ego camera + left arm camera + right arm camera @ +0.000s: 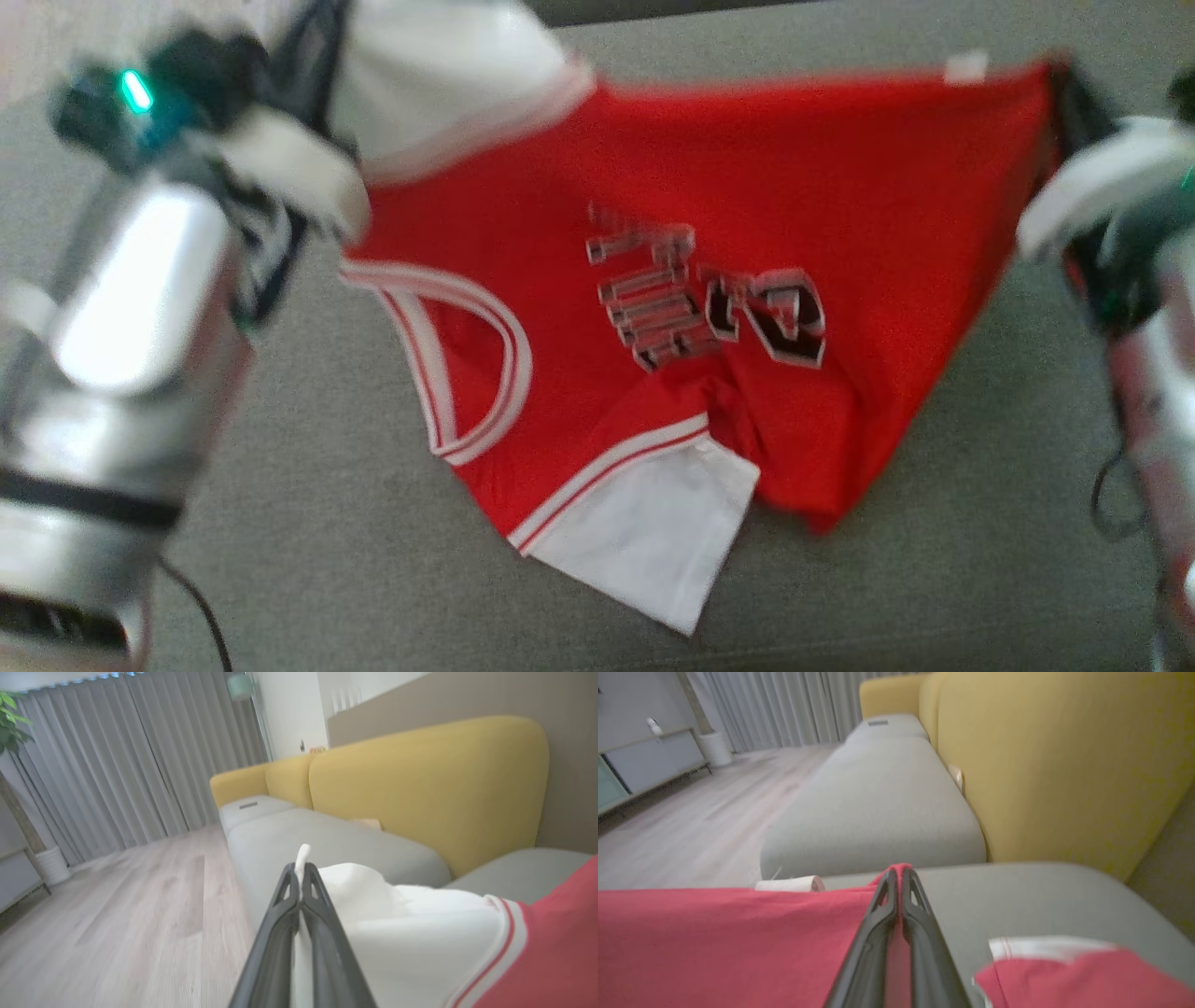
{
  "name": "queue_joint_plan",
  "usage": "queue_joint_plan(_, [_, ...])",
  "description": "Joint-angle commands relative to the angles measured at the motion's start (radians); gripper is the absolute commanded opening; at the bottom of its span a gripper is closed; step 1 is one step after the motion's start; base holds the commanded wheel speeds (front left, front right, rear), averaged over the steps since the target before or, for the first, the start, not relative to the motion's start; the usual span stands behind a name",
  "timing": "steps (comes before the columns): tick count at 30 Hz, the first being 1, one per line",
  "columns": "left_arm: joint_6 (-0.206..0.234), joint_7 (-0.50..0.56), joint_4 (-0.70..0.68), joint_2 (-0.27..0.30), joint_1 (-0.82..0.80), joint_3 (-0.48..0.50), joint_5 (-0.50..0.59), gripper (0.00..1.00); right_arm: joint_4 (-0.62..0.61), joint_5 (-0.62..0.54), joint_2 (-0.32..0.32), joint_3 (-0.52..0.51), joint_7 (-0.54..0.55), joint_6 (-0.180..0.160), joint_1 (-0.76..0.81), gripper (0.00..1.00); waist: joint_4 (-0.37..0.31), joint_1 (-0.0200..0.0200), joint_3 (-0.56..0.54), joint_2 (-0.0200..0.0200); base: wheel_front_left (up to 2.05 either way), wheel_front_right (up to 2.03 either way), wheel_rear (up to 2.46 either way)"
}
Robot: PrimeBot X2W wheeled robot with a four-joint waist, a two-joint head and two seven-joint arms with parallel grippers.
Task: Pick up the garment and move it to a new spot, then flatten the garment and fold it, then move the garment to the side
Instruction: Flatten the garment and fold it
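The garment (747,233), a red jersey with white sleeves and white-and-red trim, hangs stretched between my two grippers above the grey sofa seat (327,523), and its lower sleeve droops toward the cushion. My left gripper (322,56) is at the upper left. In the left wrist view it (301,870) is shut on the white sleeve (397,924), with a bit of cloth poking out past the fingertips. At the right edge, my right gripper (1064,84) holds the hem corner. The right wrist view shows it (900,875) shut on the red cloth (714,942).
A yellow backrest (420,788) rises behind the grey cushions (878,802). Wooden floor (117,914), grey curtains (117,756) and a low sideboard (649,760) lie beyond the sofa. A dark cable (201,616) hangs by my left arm.
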Motion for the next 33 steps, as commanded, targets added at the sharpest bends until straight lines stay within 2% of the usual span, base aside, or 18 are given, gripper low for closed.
queue_joint_plan(1, [-0.008, -0.010, -0.033, 0.052, -0.134, 0.054, 0.009, 0.00, -0.061, 0.009, -0.018, 0.021, 0.019, -0.001, -0.088, 0.00, -0.012, 0.0000, 0.028, 0.0000, 0.00, 0.00, 0.00])
queue_joint_plan(4, [-0.014, -0.010, 0.002, 0.056, -0.275, 0.074, 0.020, 0.00, -0.098, 0.031, -0.018, 0.040, 0.070, -0.001, -0.220, 0.00, -0.032, 0.0000, 0.076, 0.0000, 0.00, 0.00, 0.00])
queue_joint_plan(5, [-0.014, -0.010, 0.002, 0.056, -0.275, 0.074, 0.020, 0.00, -0.098, 0.031, -0.018, 0.040, 0.070, -0.001, -0.220, 0.00, -0.032, 0.0000, 0.076, 0.0000, 0.00, 0.00, 0.00])
queue_joint_plan(8, [-0.001, -0.015, 0.050, 0.050, -0.436, 0.091, 0.052, 0.00, -0.097, 0.023, -0.022, 0.048, 0.085, -0.001, -0.368, 0.00, -0.045, 0.0000, 0.131, 0.0000, 0.00, 0.00, 0.00])
queue_joint_plan(11, [0.016, -0.020, 0.099, 0.039, -0.586, 0.100, 0.093, 0.00, -0.078, 0.003, -0.020, 0.051, 0.060, -0.001, -0.507, 0.00, -0.054, 0.0000, 0.182, 0.0000, 0.00, 0.00, 0.00])
queue_joint_plan(14, [0.030, -0.021, 0.080, 0.026, -0.713, 0.116, 0.138, 0.00, -0.056, -0.026, -0.030, 0.056, 0.019, -0.001, -0.619, 0.00, -0.054, 0.0000, 0.225, 0.0000, 0.00, 0.00, 0.00])
queue_joint_plan(18, [0.006, -0.021, 0.022, 0.011, -0.766, 0.135, 0.169, 0.00, -0.026, -0.055, -0.052, 0.083, -0.035, -0.001, -0.688, 0.00, -0.041, 0.0000, 0.258, 0.0000, 0.00, 0.00, 0.00])
queue_joint_plan(21, [-0.034, -0.021, -0.024, -0.002, -0.716, 0.155, 0.161, 0.00, 0.000, -0.057, -0.067, 0.110, -0.065, -0.001, -0.672, 0.00, -0.024, 0.0000, 0.280, 0.0000, 0.00, 0.00, 0.00])
queue_joint_plan(25, [-0.049, -0.021, -0.076, -0.017, -0.553, 0.204, 0.139, 0.00, 0.042, -0.032, -0.075, 0.146, -0.101, -0.001, -0.586, 0.00, -0.006, 0.0000, 0.300, 0.0000, 0.00, 0.00, 0.00])
queue_joint_plan(29, [-0.062, -0.021, -0.154, -0.032, -0.337, 0.246, 0.134, 0.00, 0.082, 0.004, -0.078, 0.180, -0.150, -0.001, -0.469, 0.00, 0.003, 0.0000, 0.294, 0.0000, 0.00, 0.00, 0.00])
queue_joint_plan(33, [-0.069, -0.021, -0.274, -0.058, -0.076, 0.290, 0.138, 0.00, 0.113, 0.044, -0.081, 0.192, -0.202, -0.001, -0.331, 0.00, 0.006, 0.0000, 0.243, 0.0000, 0.00, 0.00, 0.00])
